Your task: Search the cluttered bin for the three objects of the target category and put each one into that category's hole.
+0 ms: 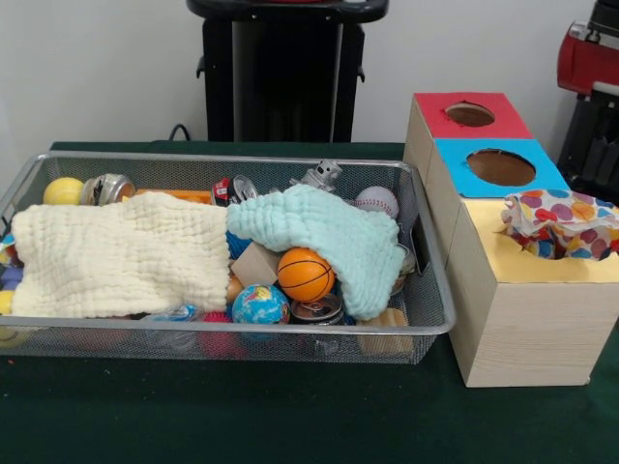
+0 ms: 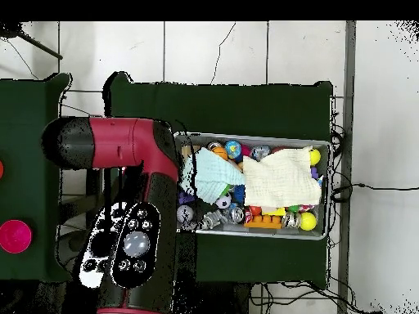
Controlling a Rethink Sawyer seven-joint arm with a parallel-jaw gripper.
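The silver wire-mesh bin [image 1: 232, 332] stands on the green table, full of clutter; it also shows in the overhead view [image 2: 254, 233]. One polka-dot cloth [image 1: 561, 222] lies bunched on the yellow-topped box [image 1: 527, 290], over its hole, which is hidden beneath it. No other polka-dot cloth shows in the bin. The gripper is in view at the far right of the front view. The red arm [image 2: 123, 147] reaches across the overhead view left of the bin and hides the boxes there; a red part of the arm [image 1: 588, 53] shows at the front view's right edge.
A cream cloth [image 1: 121, 256] and a mint cloth [image 1: 319, 232] cover much of the bin. A basketball [image 1: 305, 274], globe ball [image 1: 259, 304], baseball [image 1: 377, 201] and yellow ball [image 1: 63, 190] lie around them. The red-topped box [image 1: 469, 116] and blue-topped box [image 1: 498, 167] stand behind the yellow one.
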